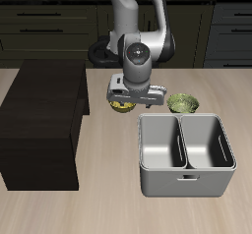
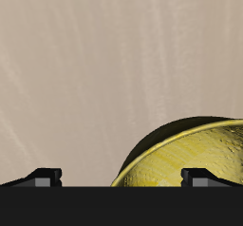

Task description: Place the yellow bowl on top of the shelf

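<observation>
Shelf (image 1: 44, 120): large dark brown-black boxy wooden unit with a flat top, standing on the light wooden table (image 1: 108, 204).

Bin (image 1: 187, 154): grey metal, two compartments, near the table's front edge, well apart from the shelf.

Franka arm (image 1: 138, 31): reaching down between shelf and bin.

Gripper (image 1: 133, 98): low over the yellow bowl; fingertips (image 2: 45, 176) spread wide, with one side of the bowl's rim between them. They do not pinch it.

Yellow bowl (image 1: 122, 105): golden-yellow, speckled olive inside, directly beneath the gripper, behind the bin.

Greenish bowl (image 1: 183, 103): paler, similar size, beside the gripper, behind the bin.
</observation>
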Robot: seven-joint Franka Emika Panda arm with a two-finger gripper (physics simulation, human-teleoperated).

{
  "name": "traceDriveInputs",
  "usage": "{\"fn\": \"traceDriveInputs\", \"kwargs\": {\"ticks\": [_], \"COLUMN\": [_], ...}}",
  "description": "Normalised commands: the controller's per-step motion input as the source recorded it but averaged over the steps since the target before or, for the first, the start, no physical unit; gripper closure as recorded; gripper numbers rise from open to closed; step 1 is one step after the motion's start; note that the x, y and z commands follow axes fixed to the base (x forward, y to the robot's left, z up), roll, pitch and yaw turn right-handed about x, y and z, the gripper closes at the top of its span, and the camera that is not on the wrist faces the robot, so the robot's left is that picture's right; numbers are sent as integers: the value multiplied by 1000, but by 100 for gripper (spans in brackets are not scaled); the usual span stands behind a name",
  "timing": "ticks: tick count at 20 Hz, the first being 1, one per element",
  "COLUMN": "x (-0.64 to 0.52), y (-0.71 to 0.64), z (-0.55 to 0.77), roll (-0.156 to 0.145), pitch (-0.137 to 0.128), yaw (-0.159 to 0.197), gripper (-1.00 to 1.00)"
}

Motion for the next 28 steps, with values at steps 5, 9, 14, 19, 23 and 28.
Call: {"fn": "traceDriveInputs", "kwargs": {"ticks": [5,9,14,19,23,28], "x": [-18,7,-28,-26,-95,-71], "y": [-36,-9,-43,-23,-85,-132], "z": [-152,44,264,234,502,645], "roll": [46,10,13,10,13,-3], "pitch": [22,-9,-45,-34,-83,-100], "yaw": [-46,2,3,18,49,49], "gripper": [100,100,100,100,100,100]}}
